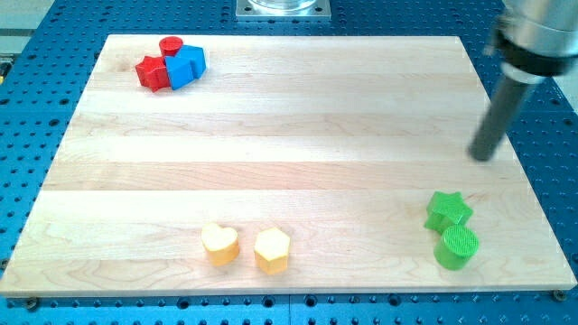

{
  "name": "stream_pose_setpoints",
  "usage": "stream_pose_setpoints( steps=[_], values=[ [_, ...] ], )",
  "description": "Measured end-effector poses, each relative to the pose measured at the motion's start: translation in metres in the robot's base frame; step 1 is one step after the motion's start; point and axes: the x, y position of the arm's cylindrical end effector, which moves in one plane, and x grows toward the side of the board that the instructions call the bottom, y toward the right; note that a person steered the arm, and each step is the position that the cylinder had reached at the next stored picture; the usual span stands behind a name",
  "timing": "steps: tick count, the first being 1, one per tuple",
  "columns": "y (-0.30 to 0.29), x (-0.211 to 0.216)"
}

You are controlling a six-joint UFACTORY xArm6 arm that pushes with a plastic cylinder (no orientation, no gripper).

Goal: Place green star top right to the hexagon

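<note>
My tip (485, 158) moves bare over the board, holding nothing, at one o'clock from the green star (448, 209); the rod's top is cut off.

No text, label, brand, number or sign can be read anywhere in the camera view. The blocks' faces are plain colour, and the desk (289, 117) shows only bare wood grain.
</note>
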Motion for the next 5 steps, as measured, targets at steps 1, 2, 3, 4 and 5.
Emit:
stream_pose_setpoints(
  steps=[1, 2, 3, 4, 5],
  values=[
    [-0.024, 0.078],
    [-0.045, 0.108],
    [-0.168, 0.068],
    [-0.304, 0.021],
    [-0.249, 0.010]
  ],
)
